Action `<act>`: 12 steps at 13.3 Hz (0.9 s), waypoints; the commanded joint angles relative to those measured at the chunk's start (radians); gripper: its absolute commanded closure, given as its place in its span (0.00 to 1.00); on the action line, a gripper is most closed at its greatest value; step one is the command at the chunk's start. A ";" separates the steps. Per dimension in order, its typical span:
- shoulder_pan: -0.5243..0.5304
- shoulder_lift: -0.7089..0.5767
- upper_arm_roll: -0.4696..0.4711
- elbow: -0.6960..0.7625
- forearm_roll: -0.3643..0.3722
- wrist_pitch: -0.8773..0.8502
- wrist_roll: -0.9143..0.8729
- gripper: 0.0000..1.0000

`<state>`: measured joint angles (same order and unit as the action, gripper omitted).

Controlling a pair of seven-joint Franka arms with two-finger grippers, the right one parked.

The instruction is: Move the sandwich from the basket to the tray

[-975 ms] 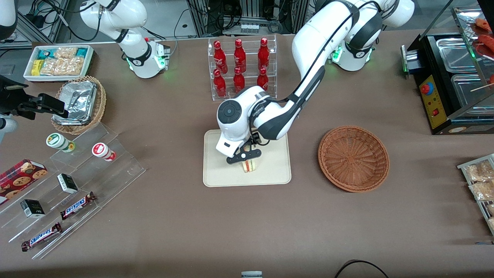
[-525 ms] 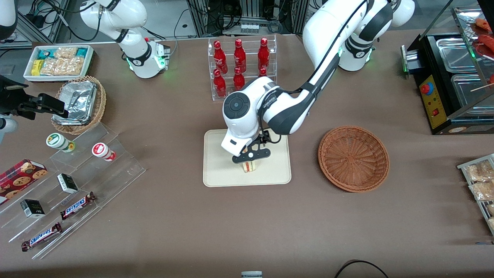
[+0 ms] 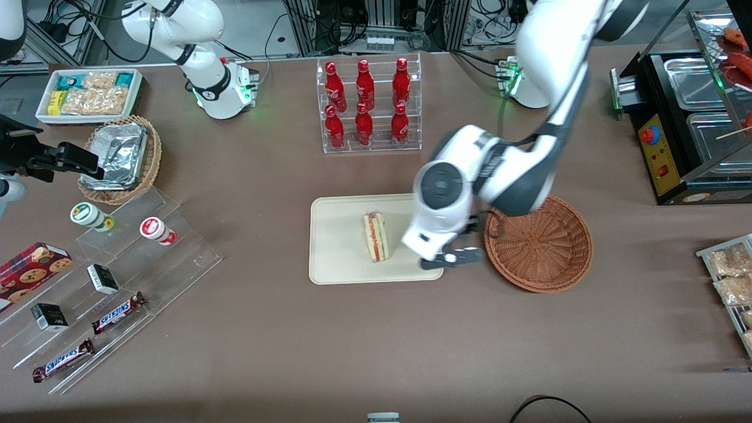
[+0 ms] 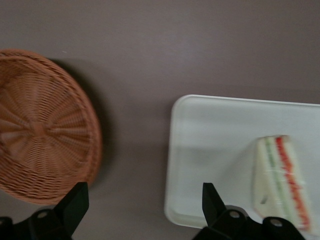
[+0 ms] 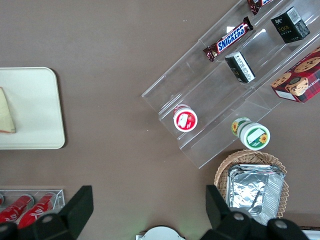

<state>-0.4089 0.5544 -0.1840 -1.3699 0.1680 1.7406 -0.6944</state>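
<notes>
The sandwich (image 3: 376, 237) lies alone on the cream tray (image 3: 338, 247), its red and green filling edge showing; it also shows in the left wrist view (image 4: 282, 182) on the tray (image 4: 210, 150), and its bread corner shows in the right wrist view (image 5: 6, 117). The reddish-brown wicker basket (image 3: 539, 241) is empty, beside the tray toward the working arm's end; it also shows in the left wrist view (image 4: 42, 127). My left gripper (image 3: 451, 259) is open and empty, raised above the gap between tray and basket (image 4: 145, 200).
A clear rack of red bottles (image 3: 367, 103) stands farther from the front camera than the tray. A clear stepped stand with snack bars and cups (image 3: 111, 276) and a foil-container basket (image 3: 120, 155) lie toward the parked arm's end. A black food warmer (image 3: 687, 117) is at the working arm's end.
My gripper has let go of the sandwich, risen and swung off the tray toward the basket. The sandwich stays on the tray, now fully visible.
</notes>
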 commanded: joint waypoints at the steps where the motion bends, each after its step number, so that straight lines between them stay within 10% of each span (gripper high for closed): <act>1: 0.059 -0.166 -0.009 -0.222 -0.004 0.046 0.097 0.00; 12: 0.323 -0.508 -0.002 -0.402 -0.131 -0.142 0.643 0.00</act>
<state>-0.1330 0.1202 -0.1823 -1.7450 0.0558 1.6634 -0.1595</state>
